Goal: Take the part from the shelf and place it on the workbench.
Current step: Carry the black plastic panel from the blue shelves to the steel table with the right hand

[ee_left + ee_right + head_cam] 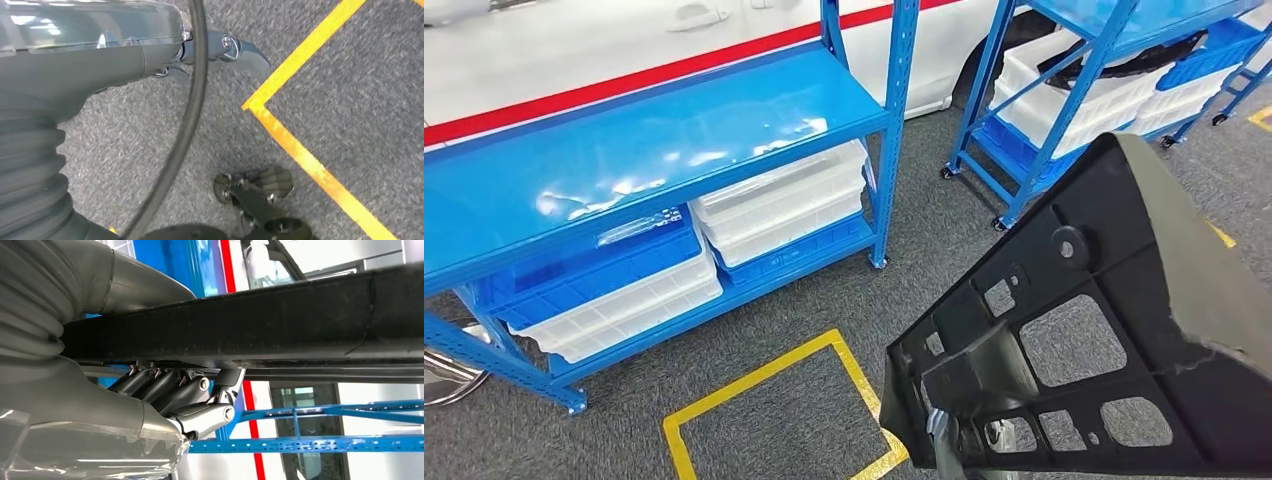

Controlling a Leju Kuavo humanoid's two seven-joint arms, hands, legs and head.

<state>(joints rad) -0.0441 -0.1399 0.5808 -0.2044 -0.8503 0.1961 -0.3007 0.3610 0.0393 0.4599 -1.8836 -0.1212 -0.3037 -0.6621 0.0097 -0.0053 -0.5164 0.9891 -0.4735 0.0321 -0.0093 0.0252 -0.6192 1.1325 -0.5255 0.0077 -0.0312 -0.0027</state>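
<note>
Fingers [195,390] of right hand [150,405] grip part [1084,330]; blue shelf [644,150] beyond.

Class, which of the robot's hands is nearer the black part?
Right. The right hand grips the black part; the left hand hangs over the carpet, apart from it.

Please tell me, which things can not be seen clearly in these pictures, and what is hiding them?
- Black part: cut off by the head view's right and bottom edges, so its full shape is unknown.
- Right robot hand: right wrist view; its fingertips go behind the part.
- Left robot hand: left wrist view; most fingers hidden behind its grey cover, but the hand is open.
- Bin contents on the blue shelf: head view; covered by the top board.
</note>
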